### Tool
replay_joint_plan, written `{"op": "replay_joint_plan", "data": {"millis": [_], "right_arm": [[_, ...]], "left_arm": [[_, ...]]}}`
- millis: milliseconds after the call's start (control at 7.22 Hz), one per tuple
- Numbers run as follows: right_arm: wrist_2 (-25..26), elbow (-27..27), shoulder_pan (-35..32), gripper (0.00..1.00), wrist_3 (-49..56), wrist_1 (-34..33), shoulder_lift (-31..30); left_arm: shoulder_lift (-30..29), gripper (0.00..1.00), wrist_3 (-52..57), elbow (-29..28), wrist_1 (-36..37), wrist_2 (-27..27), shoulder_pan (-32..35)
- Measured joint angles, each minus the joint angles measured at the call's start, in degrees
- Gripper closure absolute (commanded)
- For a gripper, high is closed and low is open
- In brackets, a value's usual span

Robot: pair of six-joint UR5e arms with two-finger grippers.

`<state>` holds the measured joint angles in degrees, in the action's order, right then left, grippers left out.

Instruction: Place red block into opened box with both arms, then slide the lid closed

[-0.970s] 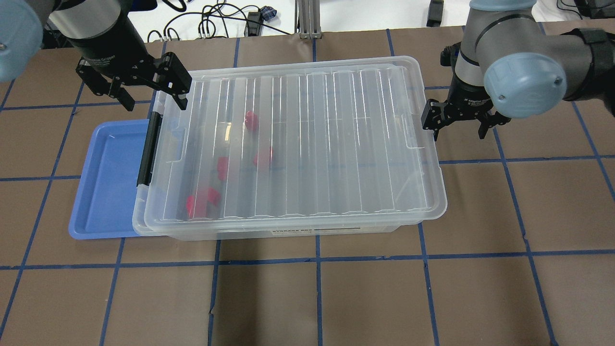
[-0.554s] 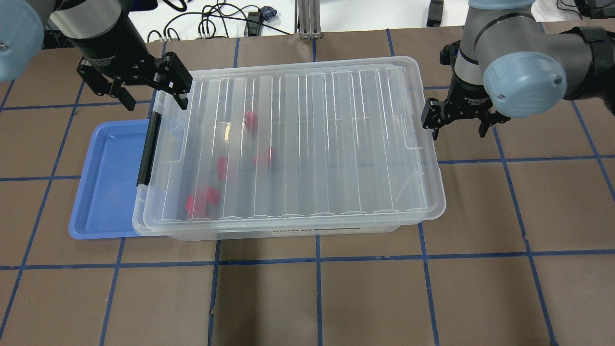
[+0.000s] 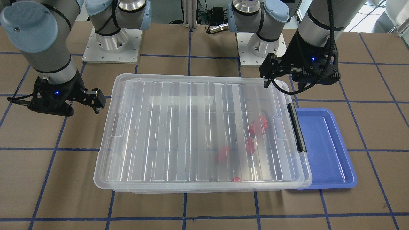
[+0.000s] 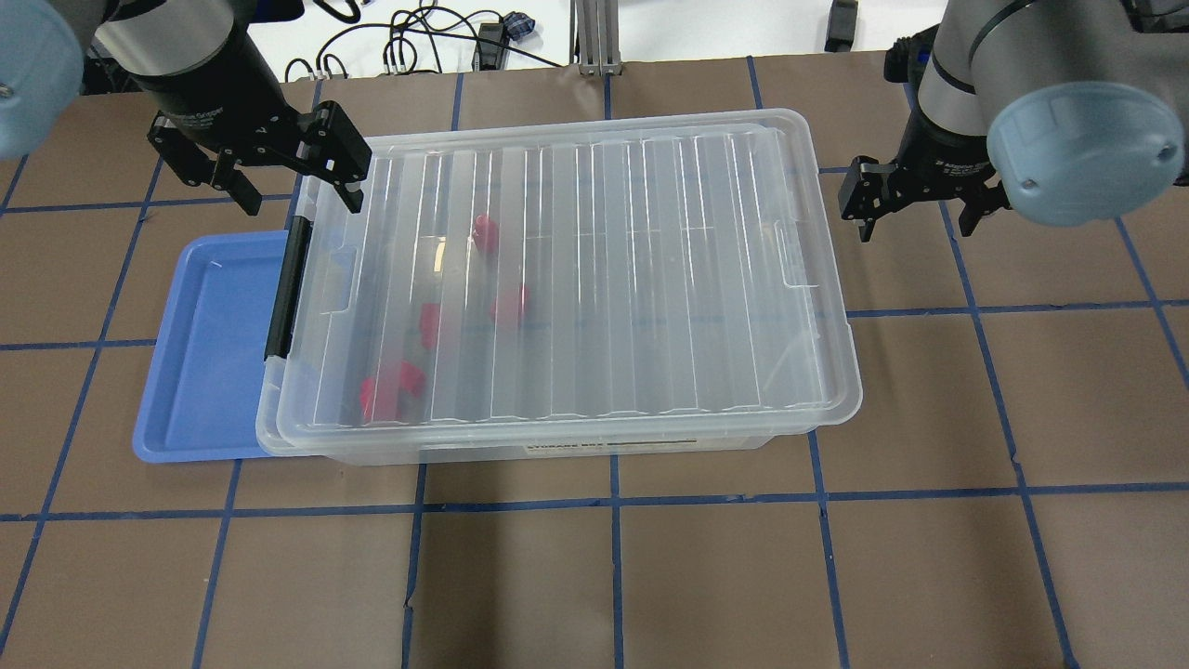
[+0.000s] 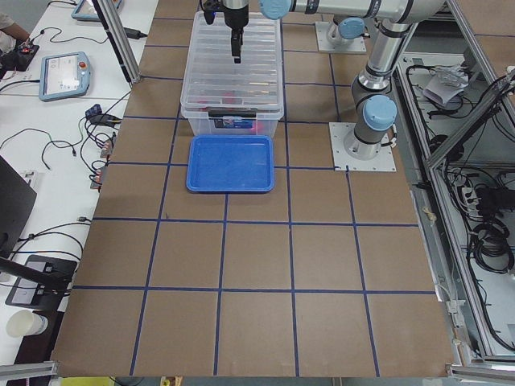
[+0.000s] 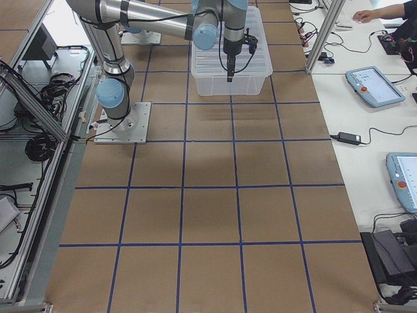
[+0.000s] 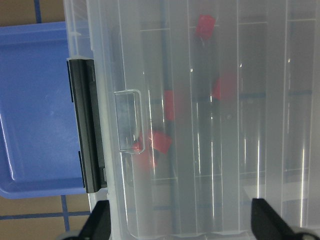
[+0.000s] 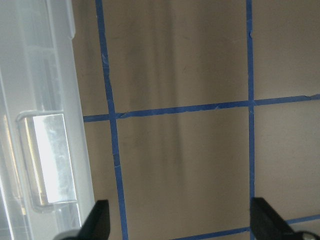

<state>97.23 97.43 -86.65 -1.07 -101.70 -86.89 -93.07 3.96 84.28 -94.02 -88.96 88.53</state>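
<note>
The clear box (image 4: 557,450) stands mid-table with the ribbed lid (image 4: 650,279) lying over its whole length. Several red blocks (image 4: 509,303) show blurred through the lid, toward the end with the black handle (image 4: 288,288). My left gripper (image 4: 302,203) hangs open above the far corner at that end. In the left wrist view its open fingers frame the lid (image 7: 250,125) and a red block (image 7: 205,25) beneath. My right gripper (image 4: 918,226) is open past the box's other end, clear of the lid. Under it the right wrist view shows bare table and the box's end (image 8: 40,125).
A blue tray (image 4: 204,344) lies against the handle end, partly under the box. Cables and a metal post sit beyond the table's far edge. Brown table with blue grid lines spreads wide in front of the box and to its right.
My right gripper has risen near the lid's right end, with hardly any sideways movement. The lid sits in the same place. The left gripper has not moved.
</note>
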Motion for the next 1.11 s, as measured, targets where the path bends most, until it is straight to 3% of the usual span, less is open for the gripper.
{"op": "replay_joint_plan", "data": {"millis": [693,1108], "right_arm": [[-2.03,-0.12,-0.27,0.0,-1.41,11.97,-9.23],[-5.62,-0.4,-0.5,0.0,-1.78,13.08,-9.66]], "left_arm": [[0.0,0.0,0.0,0.0,-0.01,0.08,-0.03],[-0.01,0.0,0.0,0.0,-0.02,-0.11,-0.03]]}}
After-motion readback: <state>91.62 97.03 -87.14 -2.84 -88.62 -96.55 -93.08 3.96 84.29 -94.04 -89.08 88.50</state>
